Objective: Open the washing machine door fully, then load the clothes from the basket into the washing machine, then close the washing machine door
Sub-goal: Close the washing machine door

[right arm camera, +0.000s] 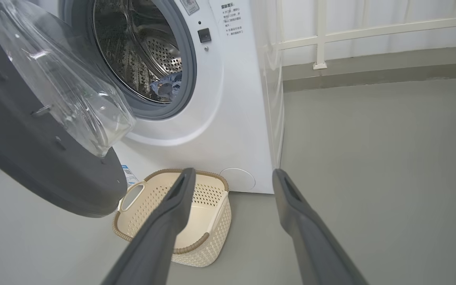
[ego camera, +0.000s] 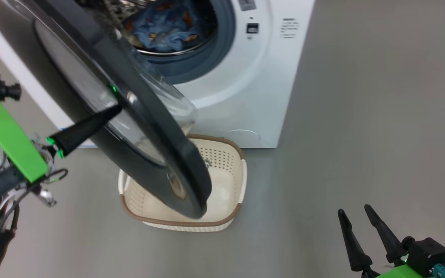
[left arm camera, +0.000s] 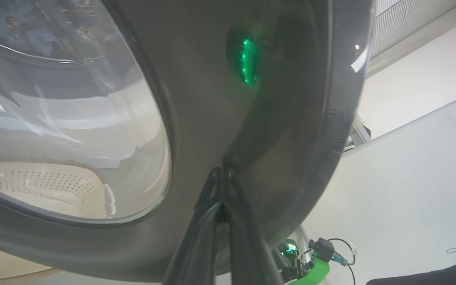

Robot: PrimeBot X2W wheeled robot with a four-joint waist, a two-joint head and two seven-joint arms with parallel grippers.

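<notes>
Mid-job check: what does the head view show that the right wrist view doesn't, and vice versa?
Head, not right wrist: the shut left gripper, tip against the door's outer face. Right wrist, not head: the white wall rail. Both: door partly open, clothes in the washer, basket, open right gripper.

washing machine (ego camera: 242,96): smooth glossy white casing | drum (right arm camera: 133,51) inside it: shiny perforated steel | washing machine door (ego camera: 168,154): glossy black ring, clear glass | clothes (ego camera: 168,27) in the drum: soft cloth | basket (ego camera: 228,170) before the machine: matt perforated plastic
</notes>
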